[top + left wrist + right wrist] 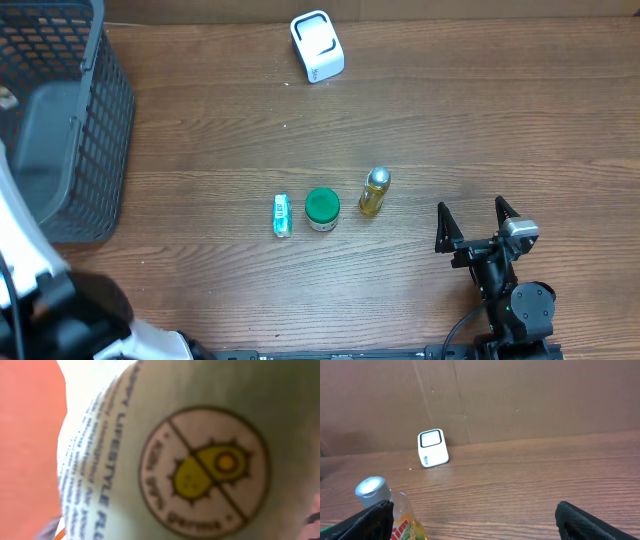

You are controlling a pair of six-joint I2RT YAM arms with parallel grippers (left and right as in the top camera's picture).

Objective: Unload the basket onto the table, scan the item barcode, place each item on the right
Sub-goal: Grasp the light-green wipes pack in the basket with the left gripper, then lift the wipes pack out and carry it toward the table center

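Observation:
A pale pack (150,420) with blue print and a round crossed-out germ emblem fills the left wrist view, very close and blurred. My left gripper's fingers do not show there, and the overhead view shows only the left arm (30,260) at the lower left by the basket. No barcode is visible. The white scanner (317,46) stands at the table's far edge, also seen as the white scanner (432,448) by the cardboard wall. My right gripper (478,218) is held still above the table at the front right, jaws wide open and empty; in the right wrist view the right gripper (472,520) frames bare wood.
A dark mesh basket (100,120) stands at the far left. Mid-table lie a teal tube (282,215), a green-lidded jar (322,209) and a yellow bottle (374,191). The yellow bottle (400,520) sits well to the left of my right gripper.

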